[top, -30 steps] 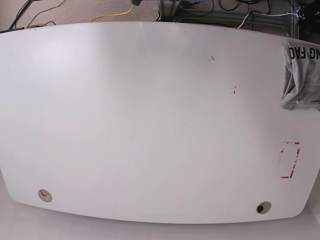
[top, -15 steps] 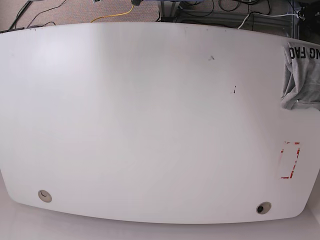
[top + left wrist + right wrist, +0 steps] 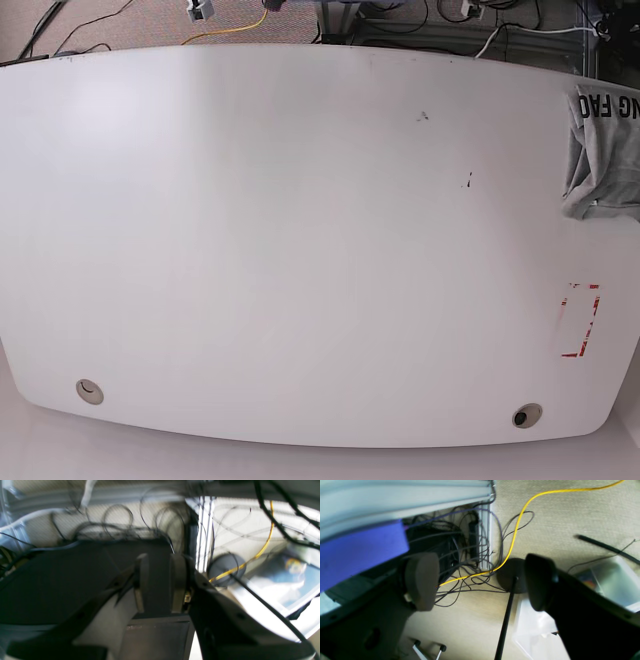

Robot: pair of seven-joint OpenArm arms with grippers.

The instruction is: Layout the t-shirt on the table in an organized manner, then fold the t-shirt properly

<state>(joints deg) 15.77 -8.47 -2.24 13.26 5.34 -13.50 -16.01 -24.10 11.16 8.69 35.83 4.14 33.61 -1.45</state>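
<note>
The t-shirt (image 3: 603, 155) lies bunched at the far right edge of the surface (image 3: 300, 250) in the base view, partly running out of frame, with dark lettering showing upside-down near its top; it looks like a loose heap, not a spread garment, so laying it out has not begun. Neither arm shows over the surface. The left pincer (image 3: 160, 585) points off toward cables and floor, its two fingers (image 3: 141, 580) standing close together with a narrow gap, and nothing visible is pinched between them; whether they count as pressed together I cannot tell. The right pincer (image 3: 480, 580) is spread wide, its pads well apart, framing a yellow cable (image 3: 517, 530) and a black round base (image 3: 511, 575) on the carpet beyond, holding nothing. Both are still clear of the surface, but moving lower. The red tape outline (image 3: 580, 320) sits nearer the front right corner, apart from the shirt. The shirt likely needs dragging toward the middle first.
</note>
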